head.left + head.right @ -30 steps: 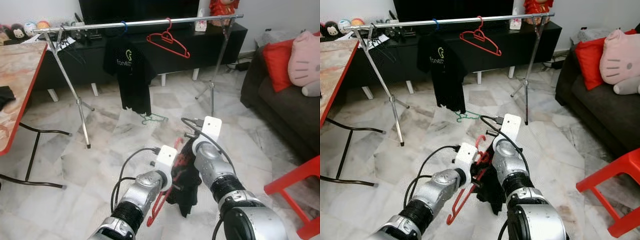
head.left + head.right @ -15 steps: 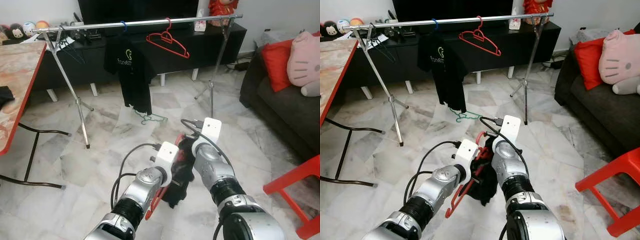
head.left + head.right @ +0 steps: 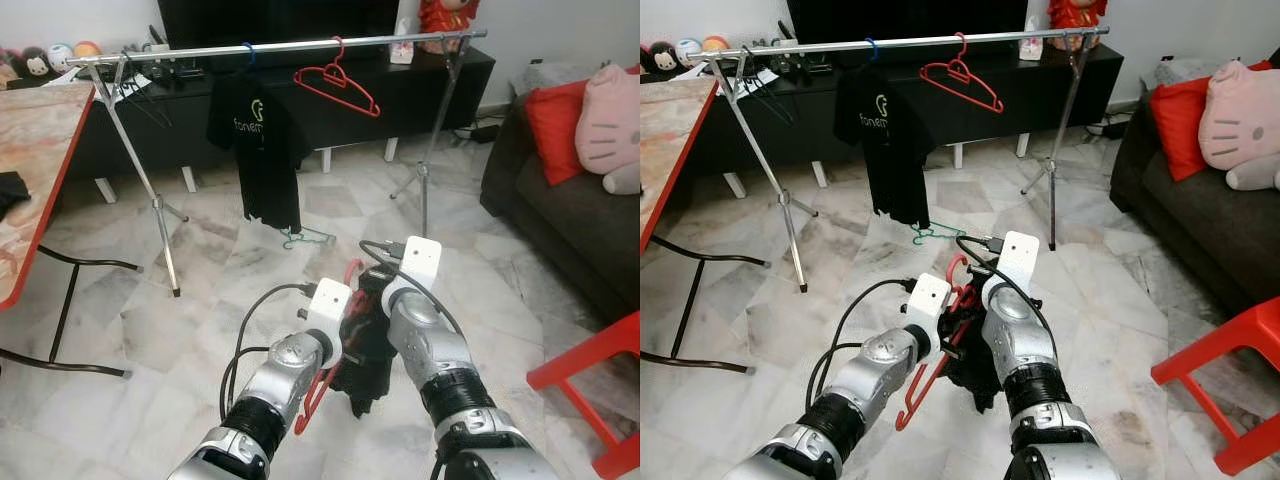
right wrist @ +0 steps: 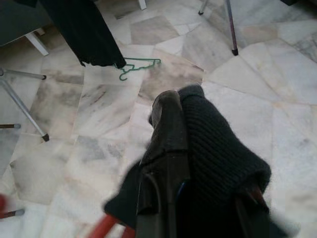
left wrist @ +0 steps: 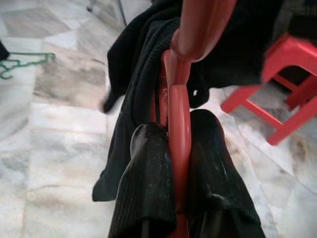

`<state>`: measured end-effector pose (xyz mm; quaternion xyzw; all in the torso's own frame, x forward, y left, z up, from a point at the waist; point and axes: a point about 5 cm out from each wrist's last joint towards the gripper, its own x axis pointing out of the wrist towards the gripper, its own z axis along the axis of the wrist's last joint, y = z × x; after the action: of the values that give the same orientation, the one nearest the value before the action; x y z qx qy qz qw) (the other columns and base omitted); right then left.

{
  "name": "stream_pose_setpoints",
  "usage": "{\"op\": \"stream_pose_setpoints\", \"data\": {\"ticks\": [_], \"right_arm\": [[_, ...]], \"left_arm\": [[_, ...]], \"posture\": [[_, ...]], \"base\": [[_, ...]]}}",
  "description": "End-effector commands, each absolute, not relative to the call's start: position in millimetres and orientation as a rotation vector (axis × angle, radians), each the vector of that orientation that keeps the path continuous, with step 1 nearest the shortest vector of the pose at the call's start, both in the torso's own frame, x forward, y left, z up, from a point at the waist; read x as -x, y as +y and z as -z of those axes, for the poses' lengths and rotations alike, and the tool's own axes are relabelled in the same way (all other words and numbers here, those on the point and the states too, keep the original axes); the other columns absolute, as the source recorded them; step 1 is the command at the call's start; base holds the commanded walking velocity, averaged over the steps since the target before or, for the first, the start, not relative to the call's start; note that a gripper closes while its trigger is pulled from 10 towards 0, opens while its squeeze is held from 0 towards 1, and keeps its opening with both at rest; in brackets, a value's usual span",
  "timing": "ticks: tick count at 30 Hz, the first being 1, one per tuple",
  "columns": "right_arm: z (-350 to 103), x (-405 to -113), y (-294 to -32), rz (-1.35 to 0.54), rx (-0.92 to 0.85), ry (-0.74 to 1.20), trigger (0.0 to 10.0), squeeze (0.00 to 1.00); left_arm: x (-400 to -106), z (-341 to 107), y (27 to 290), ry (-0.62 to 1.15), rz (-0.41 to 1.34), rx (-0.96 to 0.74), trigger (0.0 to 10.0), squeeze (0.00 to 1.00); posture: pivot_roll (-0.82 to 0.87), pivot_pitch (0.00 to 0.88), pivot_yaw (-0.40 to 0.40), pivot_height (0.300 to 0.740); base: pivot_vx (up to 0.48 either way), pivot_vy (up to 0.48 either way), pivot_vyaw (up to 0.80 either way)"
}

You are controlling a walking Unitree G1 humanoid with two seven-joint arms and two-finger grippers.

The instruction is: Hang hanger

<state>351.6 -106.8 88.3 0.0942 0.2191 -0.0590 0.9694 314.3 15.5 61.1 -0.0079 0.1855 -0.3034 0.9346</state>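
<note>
Gripping red hanger (image 5: pixel 178 124) between closed left gripper (image 5: pixel 173 148) jaws | right gripper (image 4: pixel 198 163) jaws pinching black garment (image 3: pixel 368 340) | risk: garment slipping off hanger before reaching rail (image 3: pixel 280 47) far ahead.

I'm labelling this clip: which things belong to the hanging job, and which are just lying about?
Job:
- red hanger, in left end effector
- black garment on it, in right end effector
- clothes rail

Lying about:
- green hanger on floor
- red stool
- sofa cushions

Both tools (image 3: pixel 352 318) raised the red hanger (image 3: pixel 322 385) slightly.
</note>
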Motion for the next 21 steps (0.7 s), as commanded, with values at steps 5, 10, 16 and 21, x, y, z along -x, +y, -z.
{"op": "stream_pose_setpoints", "data": {"ticks": [5,10,16,21], "right_arm": [[-90.4,-344.6,-94.0,0.0,-0.142,0.443,10.0,0.0],[-87.7,-338.1,-95.7,-0.005,-0.135,0.457,10.0,0.0],[-86.1,-327.4,-110.7,0.054,-0.142,0.469,10.0,0.0],[-83.7,-320.7,-115.5,0.053,-0.171,0.483,10.0,0.0]], "left_arm": [[-318.6,-78.3,-4.1,0.313,0.618,0.08,10.0,0.0],[-322.8,-82.0,-0.4,0.288,0.581,0.096,10.0,0.0],[-332.8,-89.3,11.2,0.242,0.478,0.141,10.0,0.0],[-335.0,-91.4,12.7,0.228,0.465,0.155,10.0,0.0]], "posture": [[-0.06,0.0,-0.054,0.74],[-0.06,0.0,-0.056,0.74],[-0.07,0.0,-0.057,0.74],[-0.08,0.0,-0.053,0.74]], "base": [[0.0,0.0,0.0],[0.0,0.0,0.0],[0.0,0.0,0.0],[0.0,0.0,0.0]]}}
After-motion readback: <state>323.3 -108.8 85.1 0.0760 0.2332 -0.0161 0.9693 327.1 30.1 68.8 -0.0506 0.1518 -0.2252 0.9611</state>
